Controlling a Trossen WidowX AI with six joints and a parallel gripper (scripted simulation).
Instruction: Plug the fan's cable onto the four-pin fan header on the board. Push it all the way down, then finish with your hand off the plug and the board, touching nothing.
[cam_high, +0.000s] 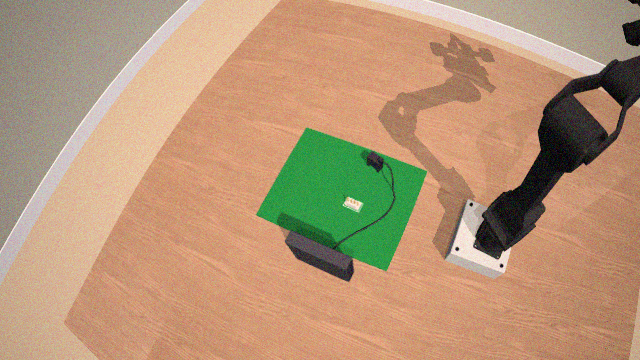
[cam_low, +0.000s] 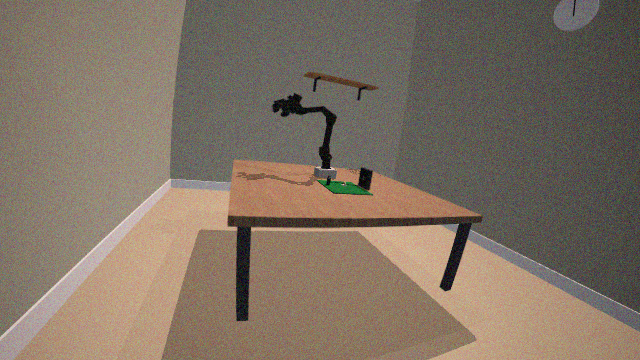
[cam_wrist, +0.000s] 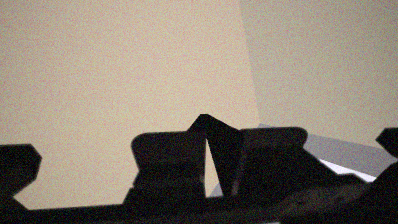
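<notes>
The green board (cam_high: 300, 170) (cam_low: 350, 191) lies on the table. The small white four-pin header (cam_high: 353, 204) (cam_low: 343, 183) is near its middle, with nothing on it. The black plug (cam_high: 375, 161) (cam_low: 328, 180) is at the board's far edge in the top view, apart from the header. A thin black cable (cam_high: 394, 197) curves from it around the header to the dark fan (cam_high: 320, 257) (cam_low: 365, 179), which stands upright at the board's opposite edge. My gripper (cam_low: 274, 107) (cam_wrist: 203, 117) is open and empty, raised high and far from plug and board. The plug's exact contact with the board is too small to tell.
The arm's white base (cam_high: 462, 245) (cam_low: 325, 172) stands on the table beside the board. The arm's shadow falls on the table (cam_high: 200, 250) (cam_low: 280, 200). A wooden shelf (cam_low: 340, 80) hangs on the wall behind the arm.
</notes>
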